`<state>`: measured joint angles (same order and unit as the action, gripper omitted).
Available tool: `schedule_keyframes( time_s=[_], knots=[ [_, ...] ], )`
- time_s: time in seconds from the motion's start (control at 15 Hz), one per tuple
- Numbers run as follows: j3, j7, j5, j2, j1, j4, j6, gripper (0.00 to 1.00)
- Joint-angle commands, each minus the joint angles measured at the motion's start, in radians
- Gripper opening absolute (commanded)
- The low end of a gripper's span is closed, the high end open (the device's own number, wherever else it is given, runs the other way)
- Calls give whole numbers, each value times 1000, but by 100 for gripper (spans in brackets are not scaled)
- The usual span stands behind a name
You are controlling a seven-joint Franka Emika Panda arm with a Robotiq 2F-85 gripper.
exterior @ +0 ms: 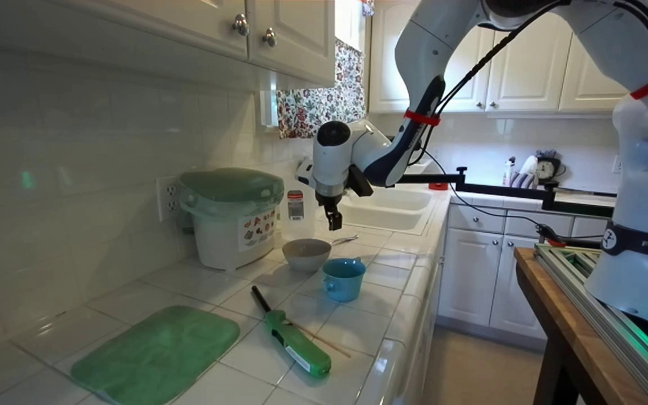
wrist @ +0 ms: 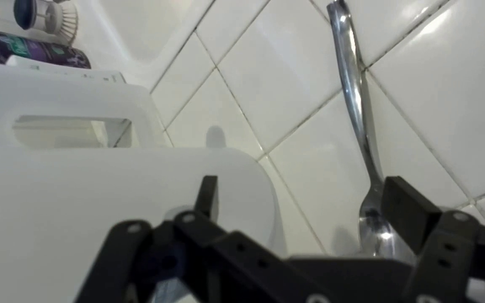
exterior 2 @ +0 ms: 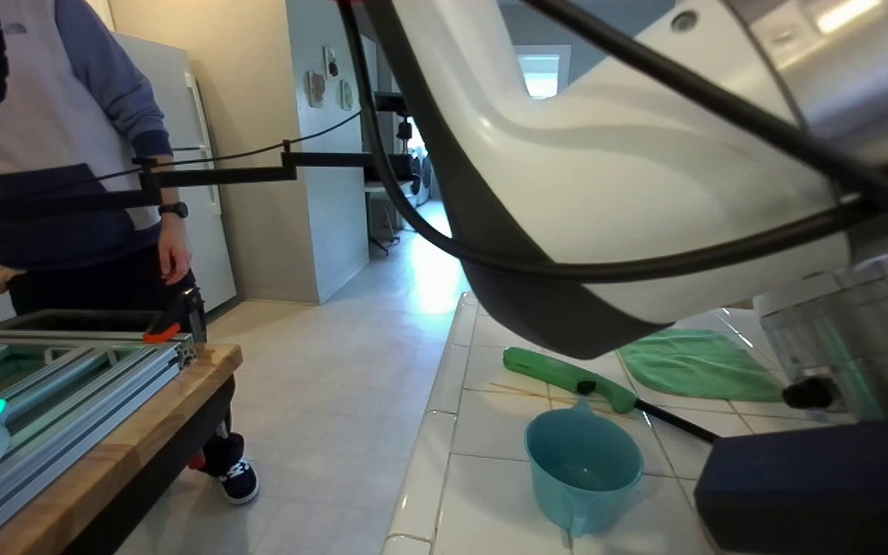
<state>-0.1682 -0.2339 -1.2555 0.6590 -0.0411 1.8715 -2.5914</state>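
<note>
Hovering above the tiled counter with the gripper spread wide, over the spoon, partly hidden by a finger in the wrist view. Standing near the white jug, with the grey bowl lower down and the blue cup farther off.

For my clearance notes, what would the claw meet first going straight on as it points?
Probably the tiled counter between the white jug and the spoon, though one finger might touch the spoon first; depth is unclear.
</note>
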Motion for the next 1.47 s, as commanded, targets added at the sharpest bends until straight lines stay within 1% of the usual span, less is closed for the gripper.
schedule_keyframes(
  time_s=[0.0, 0.33, 0.53, 0.8, 1.07, 1.4],
  knots=[
    [19, 67, 14, 19, -18, -12, 51, 100],
    [25, 102, 18, 39, -27, -13, 110, 100],
    [34, 123, 31, 49, -37, -14, 118, 100],
    [54, 156, 54, 61, -58, -12, 91, 100],
    [62, 163, 65, 74, -67, -14, 68, 100],
    [61, 146, 58, 82, -81, -11, -12, 100]
  ],
)
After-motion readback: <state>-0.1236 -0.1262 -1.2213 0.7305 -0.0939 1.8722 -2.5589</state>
